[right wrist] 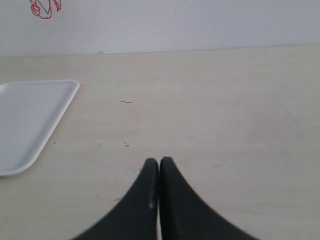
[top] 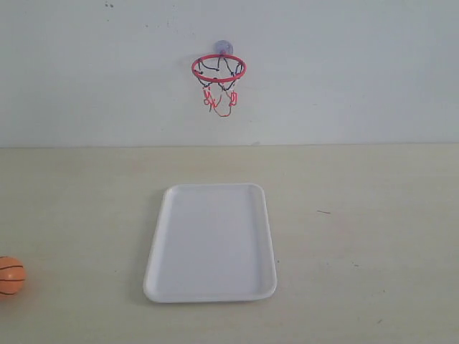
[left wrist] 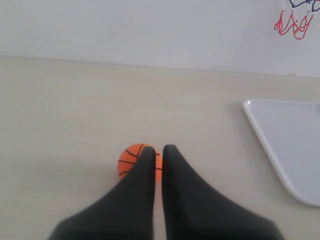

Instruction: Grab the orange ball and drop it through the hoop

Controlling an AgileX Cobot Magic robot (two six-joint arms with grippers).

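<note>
Small orange ball w/ black seams on beige table, lower-left frame edge; red-ringed net hoop upper centre. Left end effector closed, tips up in the air, not touching ball. Right end effector closed.

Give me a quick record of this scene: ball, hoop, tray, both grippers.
ball: orange ball on the table, left of the white tray, ungrasped
hoop: hoop on the wall, behind the white tray
tray: white tray, mid-table
left: left gripper shut, tips up in the air, away from the orange ball
right: right gripper shut, over bare table
</note>
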